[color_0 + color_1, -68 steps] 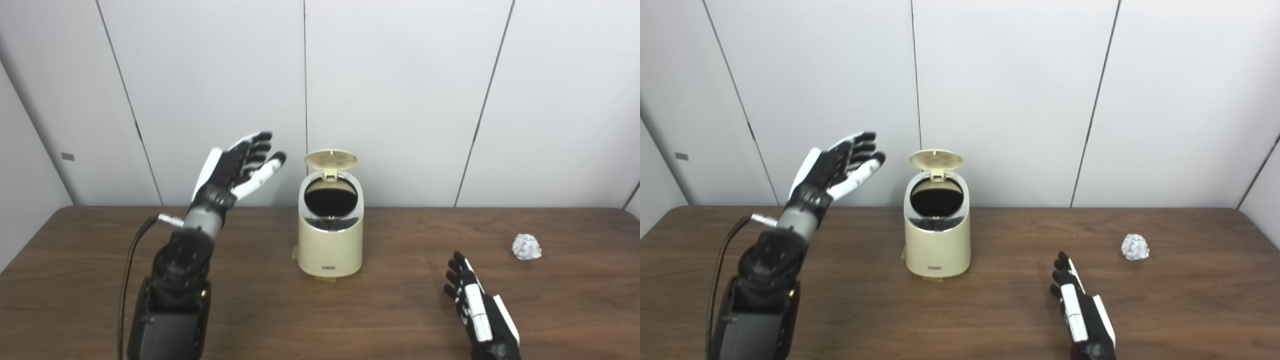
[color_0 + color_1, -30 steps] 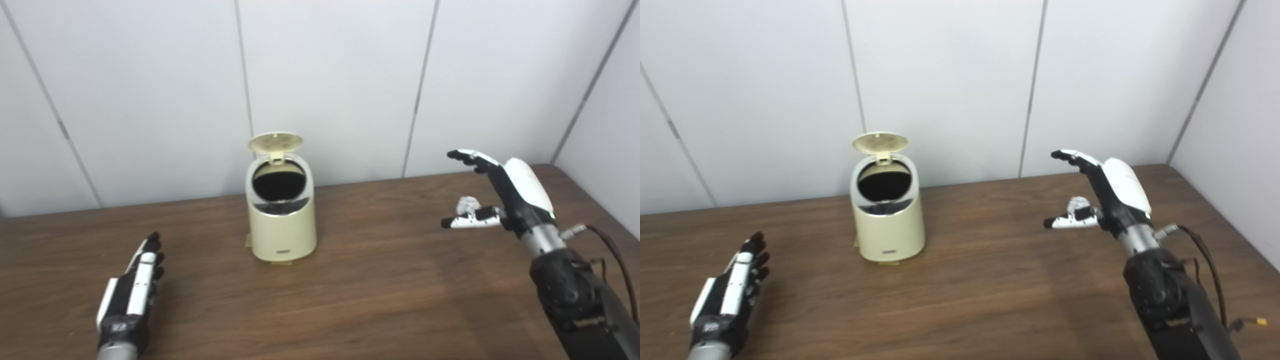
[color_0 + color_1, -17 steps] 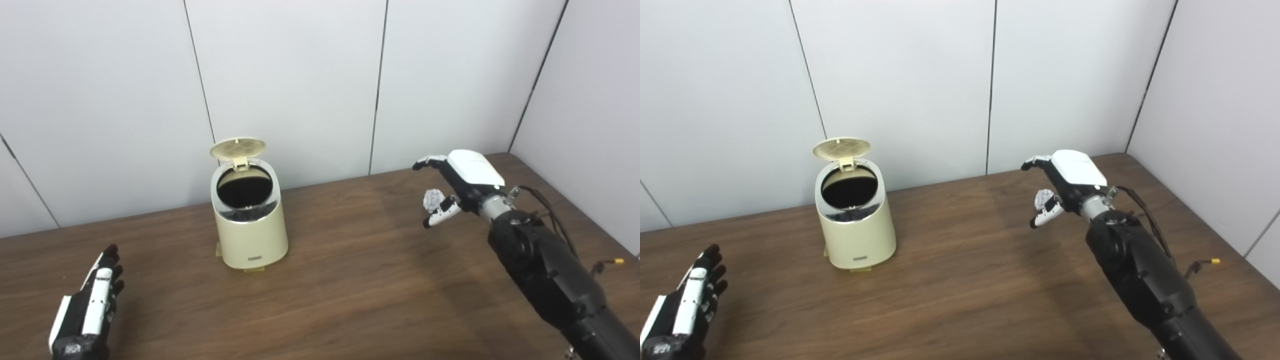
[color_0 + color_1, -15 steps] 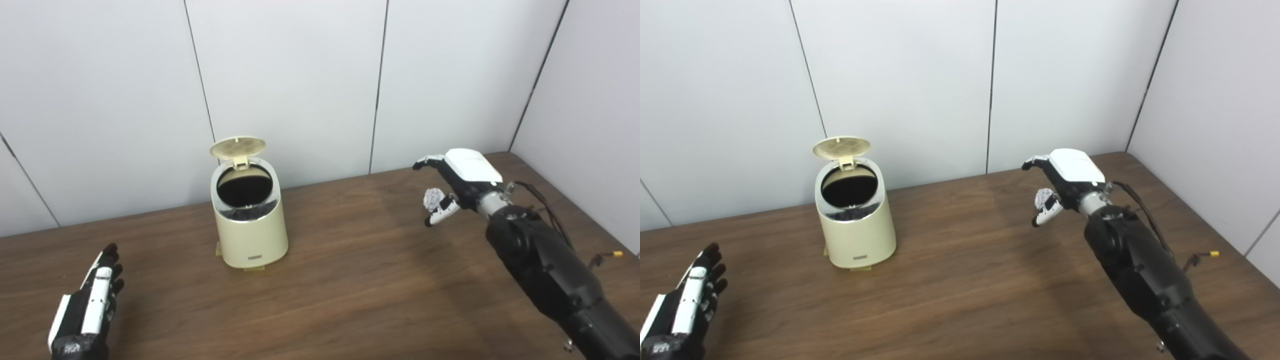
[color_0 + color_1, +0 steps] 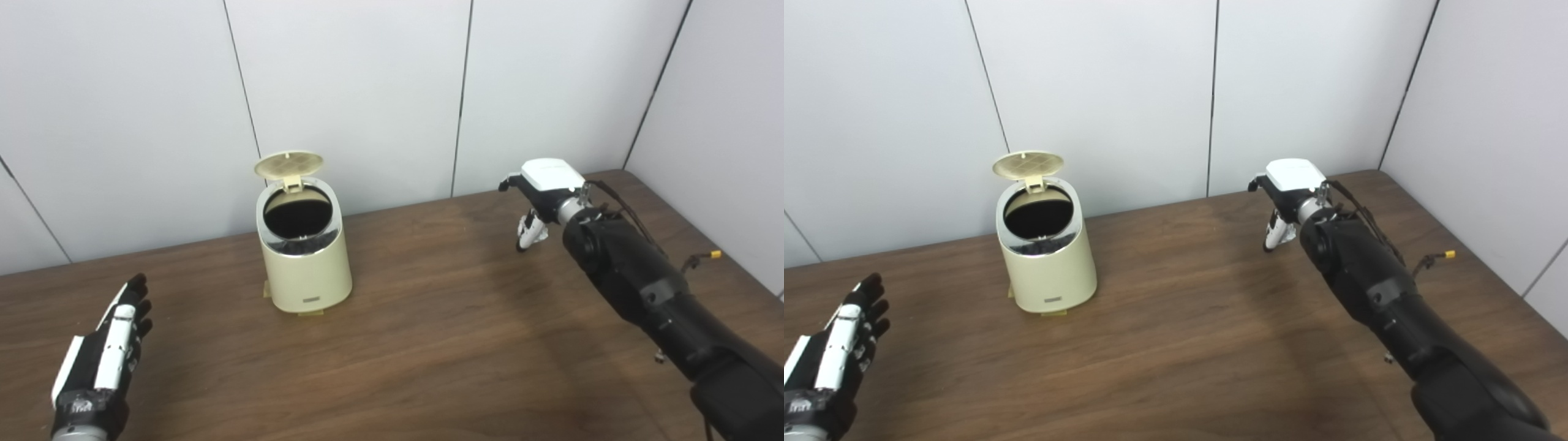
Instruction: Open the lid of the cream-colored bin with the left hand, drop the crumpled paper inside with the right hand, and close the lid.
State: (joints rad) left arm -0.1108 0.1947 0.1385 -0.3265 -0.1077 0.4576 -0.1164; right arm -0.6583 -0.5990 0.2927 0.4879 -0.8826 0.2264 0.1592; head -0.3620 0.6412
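Since half a second ago the right hand (image 5: 542, 193) has dropped palm-down over the crumpled paper, hidden beneath fingers I cannot tell closed, well right of the open-lidded bin (image 5: 304, 257); left hand (image 5: 101, 358) rests open.

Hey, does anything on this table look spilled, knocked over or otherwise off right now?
Nothing stands out. The cream bin stands upright with its lid flipped open, the table shows no spill, the left hand rests open, and the right hand is out at the far right.
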